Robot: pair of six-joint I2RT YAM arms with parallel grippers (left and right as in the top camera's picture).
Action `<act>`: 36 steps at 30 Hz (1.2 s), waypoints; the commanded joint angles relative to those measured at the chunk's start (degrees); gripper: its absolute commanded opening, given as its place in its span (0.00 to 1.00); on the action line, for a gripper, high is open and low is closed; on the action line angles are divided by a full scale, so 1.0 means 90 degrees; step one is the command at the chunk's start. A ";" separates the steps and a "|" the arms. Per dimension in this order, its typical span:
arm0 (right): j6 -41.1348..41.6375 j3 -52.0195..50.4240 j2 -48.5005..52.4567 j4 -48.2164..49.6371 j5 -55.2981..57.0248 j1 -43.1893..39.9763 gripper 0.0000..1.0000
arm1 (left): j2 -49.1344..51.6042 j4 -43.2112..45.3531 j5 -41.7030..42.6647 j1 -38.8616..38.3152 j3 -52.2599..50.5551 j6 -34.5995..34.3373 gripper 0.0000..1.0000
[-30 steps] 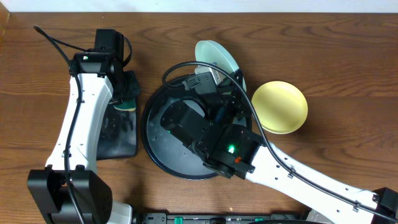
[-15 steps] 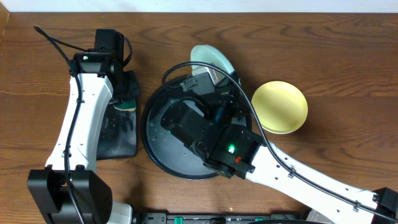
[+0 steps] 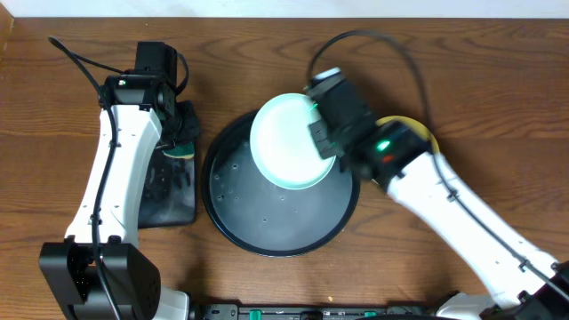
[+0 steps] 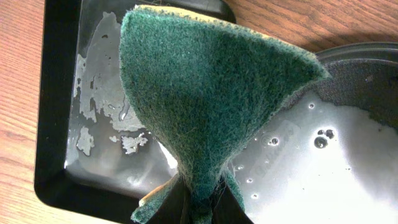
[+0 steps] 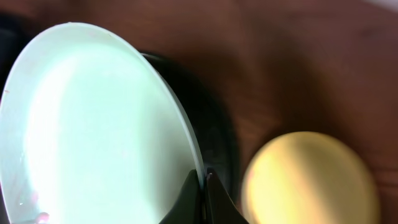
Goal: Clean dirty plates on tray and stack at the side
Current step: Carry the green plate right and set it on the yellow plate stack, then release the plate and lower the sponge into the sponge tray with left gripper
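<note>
Nearest, my left wrist view shows the left gripper (image 4: 200, 205) pinching a green sponge (image 4: 205, 93) above the wet rectangular tray (image 4: 53, 124). My right wrist view shows the right gripper (image 5: 202, 196) clamped on the rim of the mint plate (image 5: 93, 137), with the yellow plate (image 5: 311, 180) beyond it. Overhead alone, I see the left arm (image 3: 116, 178) reaching up the left side and the right arm (image 3: 444, 196) stretched in from the lower right, holding its plate over the round tray (image 3: 267, 231)

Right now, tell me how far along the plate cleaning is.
Done, apparently: the yellow plate lies beside the tray. In hand: the right gripper pinches the rim of a mint plate over the tray; the left gripper holds the sponge. Left: wiping and stacking; no stack shows, no third plate in view.
</note>
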 commanded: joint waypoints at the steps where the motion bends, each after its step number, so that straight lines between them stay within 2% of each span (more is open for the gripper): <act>1: 0.0143 0.0058 -0.0185 0.0022 -0.2579 -0.0852 0.01 | -0.0005 -0.0012 -0.0102 0.0024 0.0102 -0.0061 0.07; 7: 0.0141 0.0058 -0.0255 -0.0330 -0.3194 -0.2511 0.01 | -0.0005 -0.0012 -0.0102 0.0024 0.0097 -0.0058 0.07; 15: 0.0121 -0.0240 -0.0240 -0.0942 -0.1979 -0.3990 0.01 | -0.0005 -0.0007 -0.0102 0.0024 0.0097 -0.0061 0.08; 20: 0.0151 -0.1042 -0.0240 -0.0738 -0.1365 -0.4252 0.01 | -0.0005 -0.0007 -0.0102 0.0024 0.0097 -0.0058 0.08; 25: 0.0464 -0.1977 -0.0240 -0.0036 -0.0826 -0.4330 0.01 | -0.0005 -0.0007 -0.0104 0.0024 0.0097 -0.0029 0.07; 33: 0.0478 -0.2990 -0.0177 0.1404 -0.0784 -0.4328 0.01 | -0.0005 -0.0010 -0.0177 0.0024 0.0097 0.0017 0.07; 36: 0.0481 -0.3106 -0.0109 0.1581 -0.0748 -0.4328 0.01 | -0.0005 -0.0010 -0.0481 0.0024 0.0097 0.0017 0.08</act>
